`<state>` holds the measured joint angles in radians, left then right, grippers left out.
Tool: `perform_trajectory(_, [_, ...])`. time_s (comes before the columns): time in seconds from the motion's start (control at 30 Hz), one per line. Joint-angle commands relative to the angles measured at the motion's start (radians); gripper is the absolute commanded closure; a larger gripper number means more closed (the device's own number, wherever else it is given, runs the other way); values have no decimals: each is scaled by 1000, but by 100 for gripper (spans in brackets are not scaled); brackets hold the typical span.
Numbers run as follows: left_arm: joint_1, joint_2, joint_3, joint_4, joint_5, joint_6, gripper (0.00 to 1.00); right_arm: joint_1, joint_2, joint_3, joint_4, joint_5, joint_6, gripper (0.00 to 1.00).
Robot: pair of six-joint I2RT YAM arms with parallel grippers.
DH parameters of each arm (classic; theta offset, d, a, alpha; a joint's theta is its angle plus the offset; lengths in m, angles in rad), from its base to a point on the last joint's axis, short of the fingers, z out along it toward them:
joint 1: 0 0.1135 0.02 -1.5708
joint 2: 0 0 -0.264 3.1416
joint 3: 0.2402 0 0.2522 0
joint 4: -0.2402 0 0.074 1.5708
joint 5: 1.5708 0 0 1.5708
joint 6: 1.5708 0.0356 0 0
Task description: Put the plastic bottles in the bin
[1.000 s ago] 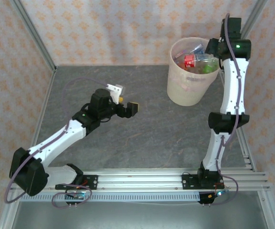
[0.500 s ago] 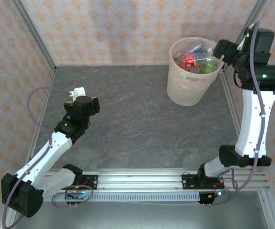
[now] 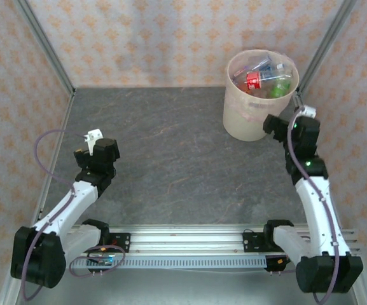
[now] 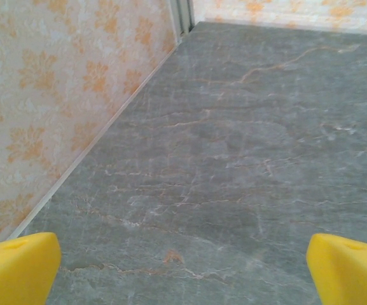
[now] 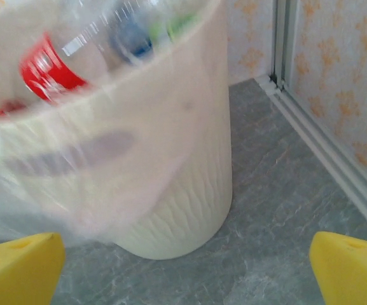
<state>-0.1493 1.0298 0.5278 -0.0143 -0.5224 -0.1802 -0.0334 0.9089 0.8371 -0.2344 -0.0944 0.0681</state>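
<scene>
Grey, marble-patterned table, enclosed by walls of pale wallpaper with orange floral print.

Arm pose: the left arm is folded back over the near-left part of the table, its wrist aimed at the far-left corner. The right arm is folded back along the right edge, its wrist near the tall, round, pale pinkish-beige plastic bin and facing it.

Jaws: the left gripper stands wide open, its 2 yellow pads at the bottom corners of the wrist view with bare table between them. It holds nothing. The right gripper is equally wide and empty, short of the bin's wall.

Task items: the small clear plastic bottles lie heaped inside the bin at the far-right corner. 1 red label and 1 green label are legible from above. The right wrist view is blurred, and the red label shows over the rim.

Change from 1 second earlier: the right arm then reached high with its gripper over the bin's rim, and it has since drawn back and down. The left arm, then stretched toward the table's centre, has retreated to the left. The bin has not shifted.
</scene>
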Motion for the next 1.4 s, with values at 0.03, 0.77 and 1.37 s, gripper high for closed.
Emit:
perform_trajectory(0.03, [47, 52, -50, 183, 56, 21, 0, 1, 3, -236, 451, 100, 52, 1])
perform_trajectory(0.77, [70, 463, -126, 795, 184, 131, 0, -1, 427, -393, 729, 53, 41, 1])
perform_trajectory(1.37, [70, 461, -124, 794, 186, 132, 0, 26, 617, -427, 1042, 47, -105, 1])
